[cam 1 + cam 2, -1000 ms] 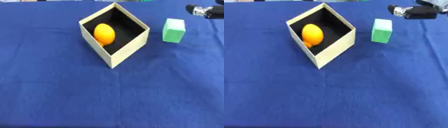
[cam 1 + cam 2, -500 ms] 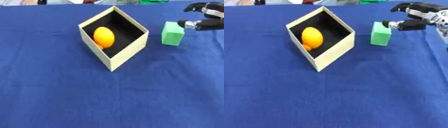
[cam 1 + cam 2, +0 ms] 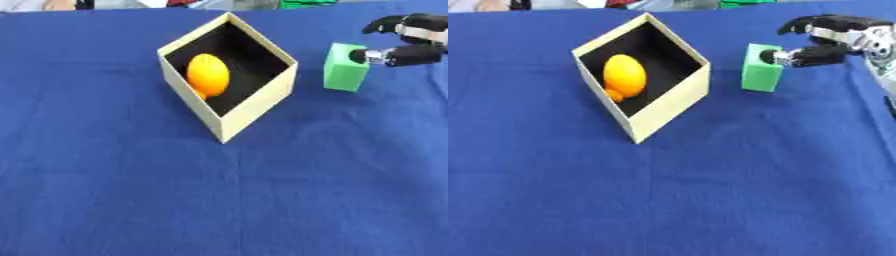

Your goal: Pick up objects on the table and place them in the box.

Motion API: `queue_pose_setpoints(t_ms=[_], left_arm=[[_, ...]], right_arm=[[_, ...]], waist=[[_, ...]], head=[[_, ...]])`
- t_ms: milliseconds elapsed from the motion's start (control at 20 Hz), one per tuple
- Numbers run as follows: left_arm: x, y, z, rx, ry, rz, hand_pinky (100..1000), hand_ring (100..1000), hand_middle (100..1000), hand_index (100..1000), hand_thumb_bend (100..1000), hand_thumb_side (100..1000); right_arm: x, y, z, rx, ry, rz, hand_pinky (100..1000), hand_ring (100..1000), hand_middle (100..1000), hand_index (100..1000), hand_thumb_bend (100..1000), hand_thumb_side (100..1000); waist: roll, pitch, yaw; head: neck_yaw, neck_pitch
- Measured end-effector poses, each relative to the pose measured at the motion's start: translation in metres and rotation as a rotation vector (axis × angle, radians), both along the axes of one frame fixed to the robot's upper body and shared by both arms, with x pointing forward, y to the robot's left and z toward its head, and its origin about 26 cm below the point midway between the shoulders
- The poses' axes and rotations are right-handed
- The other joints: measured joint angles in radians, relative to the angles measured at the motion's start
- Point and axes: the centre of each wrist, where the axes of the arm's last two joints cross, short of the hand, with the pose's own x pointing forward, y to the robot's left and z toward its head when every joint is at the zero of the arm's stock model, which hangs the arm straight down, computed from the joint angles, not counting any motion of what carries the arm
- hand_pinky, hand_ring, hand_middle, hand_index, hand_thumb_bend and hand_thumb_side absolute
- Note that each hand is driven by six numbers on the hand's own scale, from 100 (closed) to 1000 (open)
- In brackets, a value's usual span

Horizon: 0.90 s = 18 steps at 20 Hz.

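You have a plain deep blue tablecloth (image 3: 131,200), a cream cardboard box (image 3: 254,107) with a black inside, a yellow-orange lemon-shaped fruit (image 3: 208,75) in it, a bright green block (image 3: 760,75), and your black-and-silver right hand (image 3: 833,40).

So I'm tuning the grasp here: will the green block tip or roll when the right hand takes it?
The green block has flat faces and stands about as tall as wide, so it probably won't roll but could tip if nudged high. It looks rigid. The right hand has a fingertip at its upper edge, which may topple it.
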Motion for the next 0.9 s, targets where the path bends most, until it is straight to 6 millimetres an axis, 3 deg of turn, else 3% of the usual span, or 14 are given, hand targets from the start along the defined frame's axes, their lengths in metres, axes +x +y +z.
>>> queue_pose_setpoints(t_ms=[200, 600, 700, 800, 850, 900], left_arm=[[0.000, 0.000, 0.000, 0.001, 0.003, -0.001, 893, 572, 640, 688, 302, 922], [0.000, 0.000, 0.000, 0.003, 0.005, -0.003, 893, 571, 639, 687, 290, 920], [0.000, 0.000, 0.000, 0.003, 0.005, -0.004, 893, 570, 639, 686, 290, 920], [0.000, 0.000, 0.000, 0.003, 0.005, -0.004, 893, 569, 638, 685, 290, 920], [0.000, 0.000, 0.000, 0.004, 0.005, -0.005, 893, 568, 637, 684, 290, 919], [0.000, 0.000, 0.000, 0.004, 0.005, -0.005, 892, 568, 637, 684, 290, 918]], right_arm=[[0.004, 0.002, 0.002, 0.011, 0.039, 0.043, 987, 1000, 1000, 1000, 258, 952], [0.009, 0.000, 0.008, 0.034, 0.100, 0.073, 993, 1000, 1000, 1000, 195, 857], [0.010, 0.001, 0.008, 0.031, 0.113, 0.075, 996, 1000, 1000, 1000, 203, 878], [0.011, 0.001, 0.008, 0.031, 0.128, 0.080, 999, 1000, 1000, 1000, 269, 950], [0.011, 0.001, 0.008, 0.030, 0.130, 0.082, 1000, 1000, 1000, 1000, 365, 1000], [0.012, 0.002, 0.010, 0.031, 0.129, 0.084, 1000, 1000, 1000, 1000, 400, 1000]], waist=[[0.000, 0.002, 0.000], [-0.002, 0.002, 0.000], [-0.002, 0.002, 0.000], [-0.003, 0.002, 0.000], [-0.002, 0.002, 0.001], [-0.002, 0.002, 0.001]], head=[[0.000, -0.003], [0.001, -0.003], [0.001, -0.003], [0.001, -0.003], [0.001, -0.003], [0.001, -0.003]])
